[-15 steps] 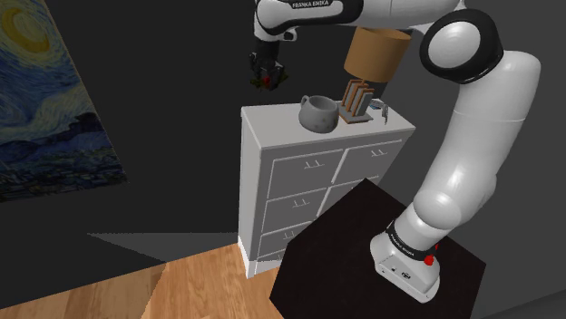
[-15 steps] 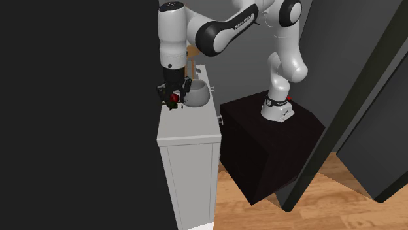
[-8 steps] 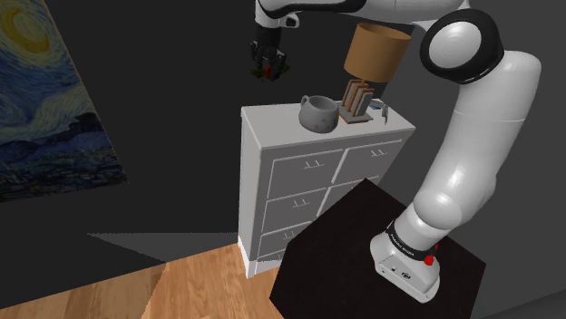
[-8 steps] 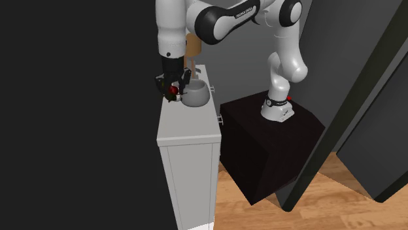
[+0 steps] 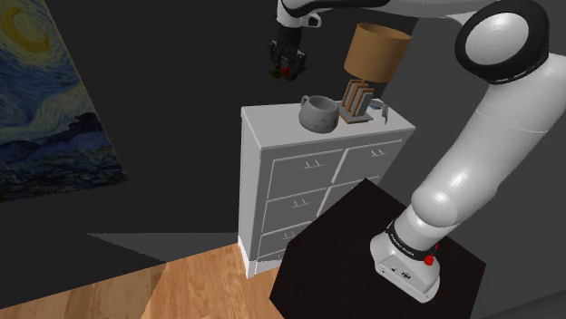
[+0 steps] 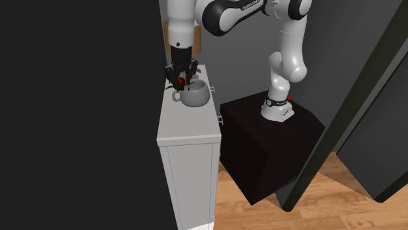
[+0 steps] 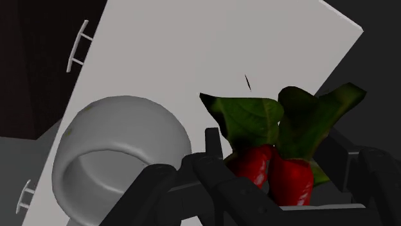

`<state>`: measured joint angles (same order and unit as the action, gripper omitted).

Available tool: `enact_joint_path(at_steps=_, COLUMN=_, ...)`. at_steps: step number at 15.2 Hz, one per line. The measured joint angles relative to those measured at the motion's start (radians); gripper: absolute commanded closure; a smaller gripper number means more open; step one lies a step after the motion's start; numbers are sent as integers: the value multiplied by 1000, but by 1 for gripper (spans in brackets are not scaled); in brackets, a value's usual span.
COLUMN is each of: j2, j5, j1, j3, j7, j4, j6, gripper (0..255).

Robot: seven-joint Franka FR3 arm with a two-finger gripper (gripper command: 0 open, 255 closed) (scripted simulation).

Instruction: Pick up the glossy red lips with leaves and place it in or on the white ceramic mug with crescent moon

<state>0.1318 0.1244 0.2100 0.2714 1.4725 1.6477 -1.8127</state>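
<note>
My gripper (image 5: 288, 67) hangs in the air above the white dresser (image 5: 272, 122), shut on the red lips with green leaves (image 7: 273, 167). The red lips (image 5: 287, 66) show as a small red spot between the black fingers; the same spot of the lips (image 6: 180, 80) appears in the second exterior view. The grey-white mug (image 5: 317, 113) stands upright on the dresser top, below the gripper and toward the shoulder view's right. In the wrist view the mug (image 7: 115, 157) sits open-mouthed beside the fingers, off to one side of the held lips.
A table lamp with a tan shade (image 5: 375, 53) and a small rack (image 5: 356, 100) stand on the dresser just behind the mug. A black stand (image 5: 363, 249) carries the arm. A painting (image 5: 45, 100) hangs at the shoulder view's left. Wooden floor (image 5: 163, 290) lies below.
The gripper has risen and moved toward the shoulder view's right, carrying the red lips closer to the mug. The mug and lamp have not moved.
</note>
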Motion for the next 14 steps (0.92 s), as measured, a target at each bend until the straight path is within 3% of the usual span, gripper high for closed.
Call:
enact_joint_path(at_steps=9, j2=-296, j5=-74, j1=91, j3=-90, j7=-191, j4=345, j6=-72, gripper=255)
enact_joint_path(at_steps=14, j2=-328, j5=-78, j1=100, j3=-106, j7=-217, j4=431, j6=-129, gripper=255)
